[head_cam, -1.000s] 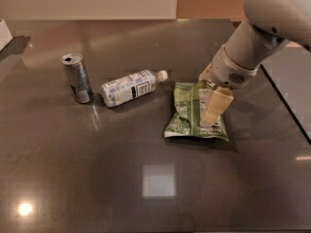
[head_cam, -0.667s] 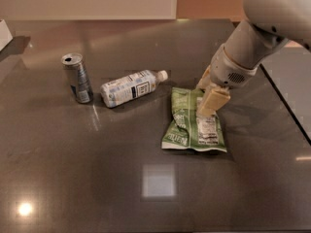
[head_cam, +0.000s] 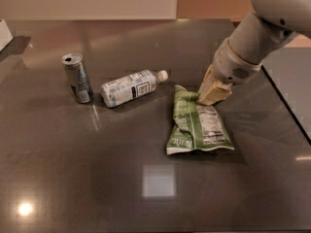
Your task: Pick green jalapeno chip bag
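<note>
The green jalapeno chip bag [head_cam: 197, 125] is a crumpled light-green foil bag with a white nutrition panel, right of the table's centre. My gripper [head_cam: 212, 92] comes in from the upper right on a white arm. Its cream fingers [head_cam: 216, 94] are closed together on the bag's upper right end. The bag hangs down from there toward the front, and its lower end looks close to the tabletop.
A white-labelled plastic bottle [head_cam: 132, 87] lies on its side left of the bag. A silver drink can [head_cam: 77, 77] stands further left. The dark table [head_cam: 97, 178] ends at an edge on the right [head_cam: 286, 106]. A white object [head_cam: 4, 33] sits at the far left.
My gripper has barely moved, but is now at the bag's upper end. The bag has stretched out and looks larger, with its lower end shifted toward the front.
</note>
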`<state>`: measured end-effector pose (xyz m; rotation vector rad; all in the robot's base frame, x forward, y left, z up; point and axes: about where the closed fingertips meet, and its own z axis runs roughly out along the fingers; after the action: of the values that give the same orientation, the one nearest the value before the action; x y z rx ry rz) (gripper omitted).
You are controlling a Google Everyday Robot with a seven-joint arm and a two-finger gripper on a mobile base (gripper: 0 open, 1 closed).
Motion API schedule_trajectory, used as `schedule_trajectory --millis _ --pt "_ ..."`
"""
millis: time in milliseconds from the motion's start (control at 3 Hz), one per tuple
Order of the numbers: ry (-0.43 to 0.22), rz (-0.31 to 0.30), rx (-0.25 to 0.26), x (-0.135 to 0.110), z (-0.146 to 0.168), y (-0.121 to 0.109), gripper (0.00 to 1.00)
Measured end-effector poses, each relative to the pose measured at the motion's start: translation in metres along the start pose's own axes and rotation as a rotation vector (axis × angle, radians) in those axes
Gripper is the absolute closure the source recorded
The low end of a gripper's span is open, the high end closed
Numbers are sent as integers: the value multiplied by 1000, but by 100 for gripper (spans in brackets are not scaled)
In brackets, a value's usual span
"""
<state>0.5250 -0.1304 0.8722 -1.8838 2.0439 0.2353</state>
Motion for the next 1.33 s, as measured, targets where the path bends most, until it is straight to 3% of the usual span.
schedule_trajectory --millis 333,1333 --pt "-13 -5 9 -5 -15 -1 100" --pt "-105 -40 -8 -43 -89 -22 100"
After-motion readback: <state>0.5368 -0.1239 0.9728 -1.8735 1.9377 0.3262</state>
